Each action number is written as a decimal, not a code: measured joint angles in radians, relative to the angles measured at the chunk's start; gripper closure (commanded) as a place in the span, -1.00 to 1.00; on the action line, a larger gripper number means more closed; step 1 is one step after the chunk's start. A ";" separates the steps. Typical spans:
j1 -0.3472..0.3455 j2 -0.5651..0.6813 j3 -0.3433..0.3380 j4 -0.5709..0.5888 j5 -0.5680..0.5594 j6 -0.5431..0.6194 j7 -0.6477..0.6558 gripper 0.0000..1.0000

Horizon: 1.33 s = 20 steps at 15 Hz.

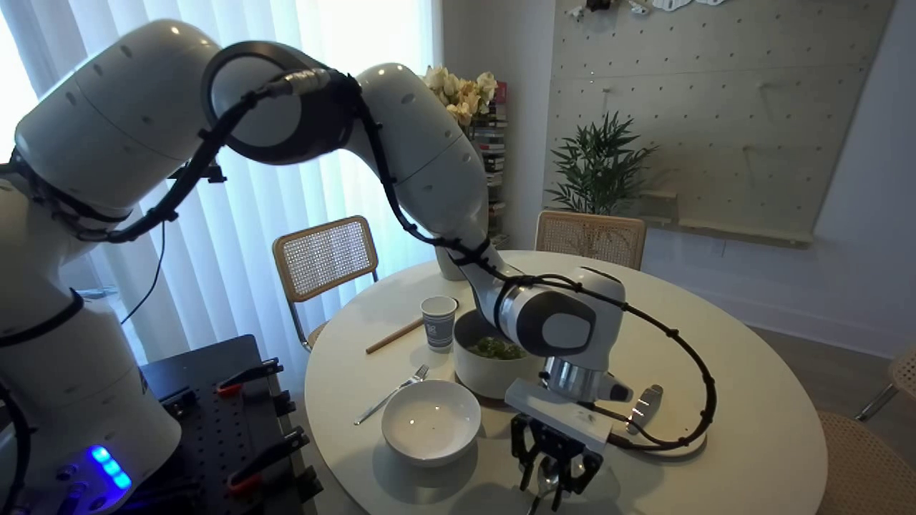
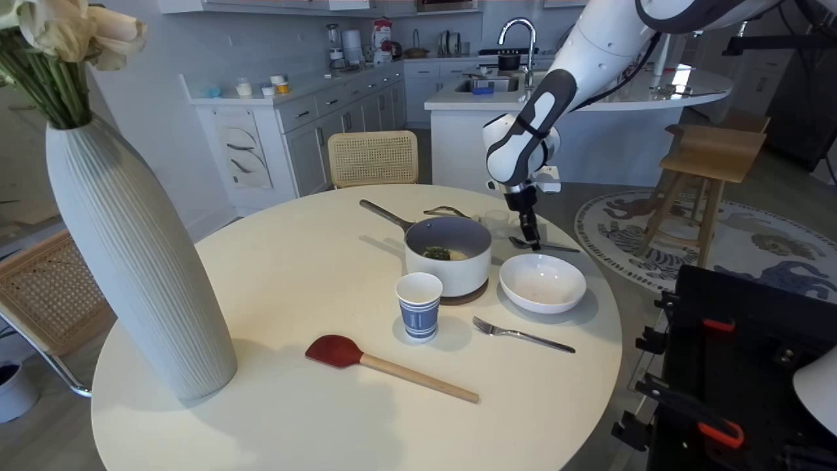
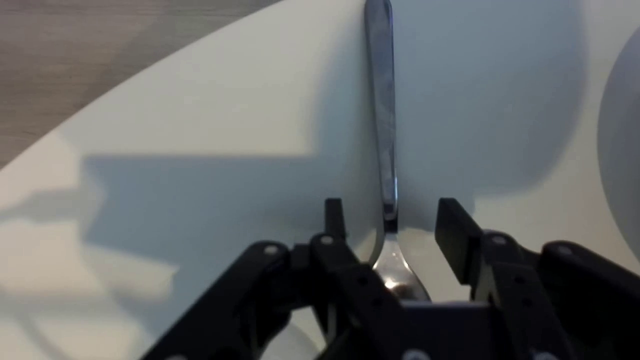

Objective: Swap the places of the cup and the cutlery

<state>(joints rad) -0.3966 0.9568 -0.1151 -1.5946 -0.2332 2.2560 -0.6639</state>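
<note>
Gripper [image 3: 391, 216], one: standing low over the table [image 2: 294, 275], fingers parted on either side of the spoon [image 3: 383, 115]. In the wrist view, gaps are showing along both sides of the metal, so the gripper is grasping nothing.

Spoon, one, silver: lying on the table, its handle pointing toward the edge, its neck sitting between the fingertips, its head partly hiding under the gripper.

Fork [image 2: 526, 336], one, silver: lying beside the bowl [image 2: 543, 281], which is sitting between it and the spoon in both exterior views.

Cup [image 2: 420, 314], one, blue-banded: standing upright beside the pot [image 2: 458, 278], near the fork's tines, well apart from the gripper.

Step in hand: looking like the pickup of the spoon; the swap is probably just beginning, since spoon, fork and cup are all resting on the table.

Next move: calling for the fingers to be meeting evenly across the neck, low enough for catching slim metal without pressing hard into the table, then for a steady lift passing clear of the bowl. A spare spot is probably needing to be chosen, since the cup is occupying the spoon's likely destination.
</note>
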 measured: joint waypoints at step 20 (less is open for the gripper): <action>-0.016 0.004 -0.007 0.000 0.000 0.000 -0.001 0.96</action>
<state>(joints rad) -0.4126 0.9611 -0.1220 -1.5946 -0.2335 2.2562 -0.6650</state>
